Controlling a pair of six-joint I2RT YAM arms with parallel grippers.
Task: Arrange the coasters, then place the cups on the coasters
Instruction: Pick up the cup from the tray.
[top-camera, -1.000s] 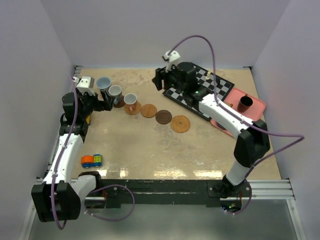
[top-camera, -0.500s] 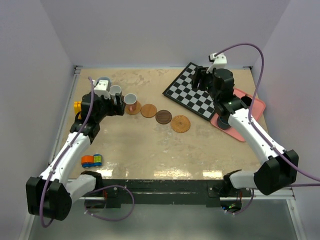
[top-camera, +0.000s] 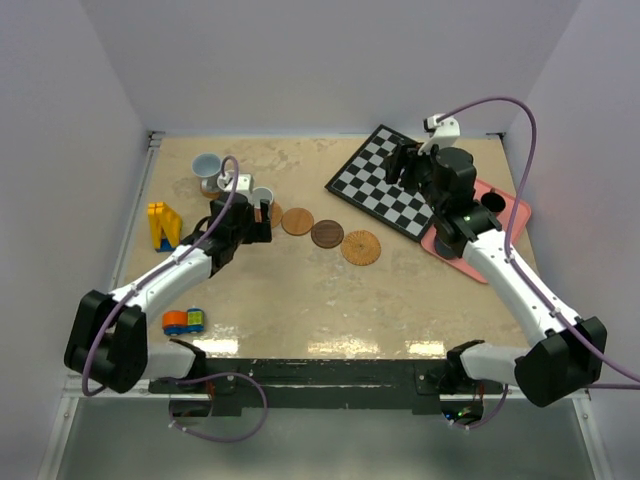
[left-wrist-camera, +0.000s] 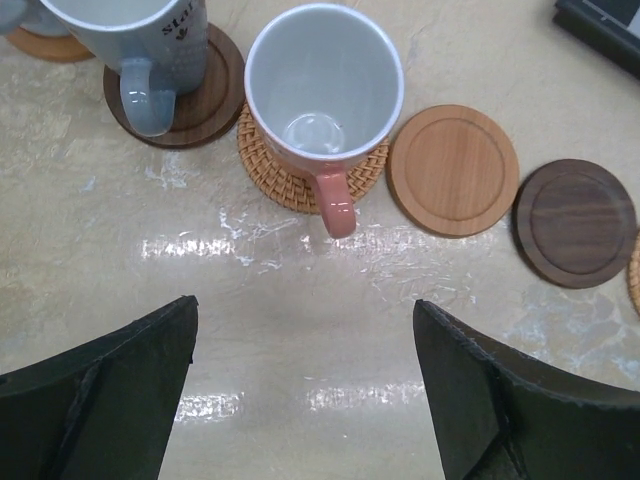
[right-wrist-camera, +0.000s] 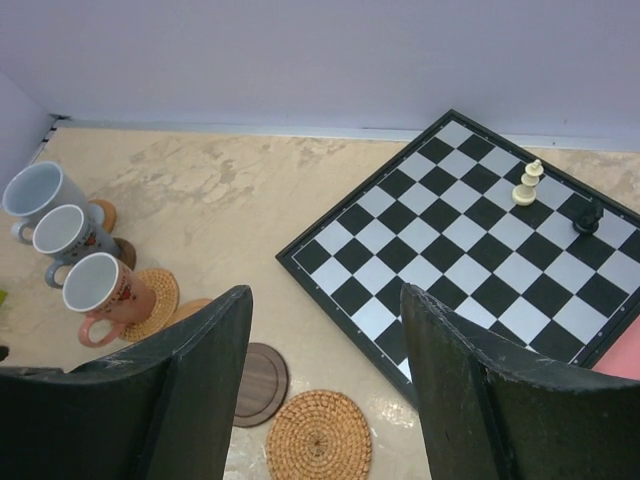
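Note:
Three cups stand in a row at the back left: pale blue (top-camera: 207, 165), grey-white (left-wrist-camera: 140, 40) on a dark brown coaster (left-wrist-camera: 200, 110), and a white cup with a pink outside (left-wrist-camera: 323, 85) on a woven coaster (left-wrist-camera: 290, 180). Three bare coasters continue the row to the right: tan wood (left-wrist-camera: 453, 170), dark brown (left-wrist-camera: 575, 222) and woven (top-camera: 361, 247). A black cup (top-camera: 491, 201) sits on the pink tray (top-camera: 515, 218). My left gripper (left-wrist-camera: 305, 303) hangs open just on the near side of the pink cup, holding nothing. Over the chessboard's left part, my right gripper (right-wrist-camera: 325, 292) is open and empty.
The chessboard (top-camera: 395, 185) lies at the back right with a few pieces (right-wrist-camera: 527, 184) on it, its right edge against the pink tray. A yellow toy (top-camera: 160, 225) is at the left edge. An orange and blue toy (top-camera: 184, 321) lies near the front left.
My left gripper has swung right from beside the grey-white cup to the near side of the pink cup. My right arm has moved right, from left of the chessboard to over it.

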